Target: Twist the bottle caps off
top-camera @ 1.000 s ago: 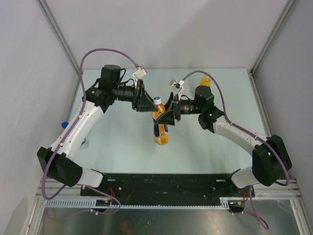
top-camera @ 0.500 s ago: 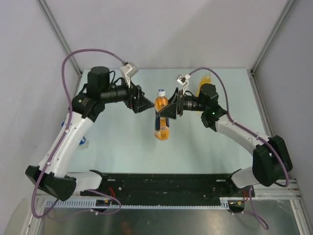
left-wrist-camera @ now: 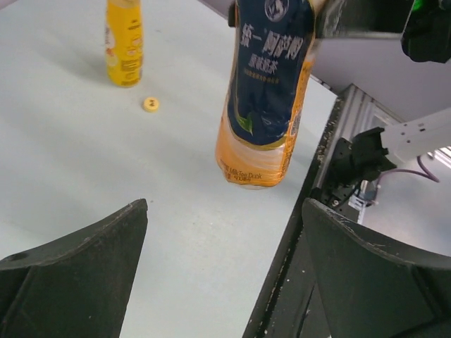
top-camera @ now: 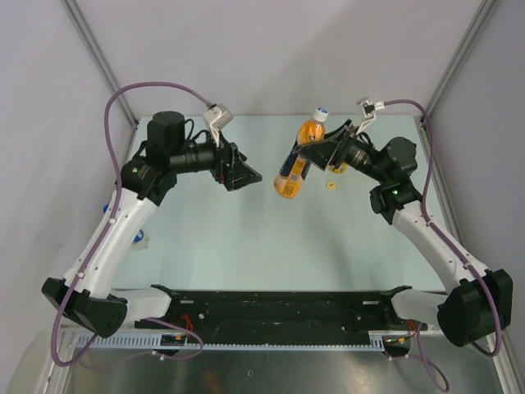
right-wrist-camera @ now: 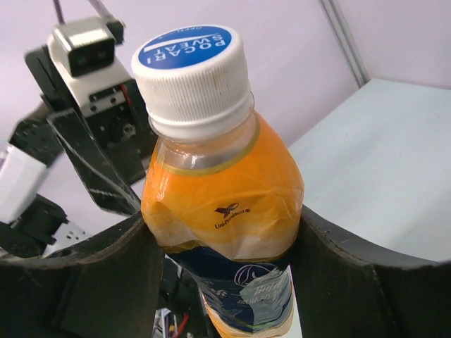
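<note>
Bottle caps in plain view number two. One is a white round plastic screw cap with a blue printed top [right-wrist-camera: 192, 70], seated on the neck of a short orange plastic bottle with a dark blue label [right-wrist-camera: 225, 211]. The other is a small yellow round plastic cap [left-wrist-camera: 150, 104], lying loose on the pale blue-green table [top-camera: 213, 238].

Bottles clearly seen also number two. The short one is wrapped in printed orange film up to its shoulder and hangs tilted in the air above the far middle of the table, cap end up and away from the arm bases. The right gripper [top-camera: 316, 152] is clamped across its upper body, one finger on each side. A tall yellow-orange plastic bottle [left-wrist-camera: 125, 42] stands upright on the table near the loose yellow cap; its top is cut off in the left wrist view, so its mouth cannot be told.

The left gripper [top-camera: 244, 175] has its jaws wide apart and holds nothing, facing the lifted bottle from the left, well apart from it
</note>
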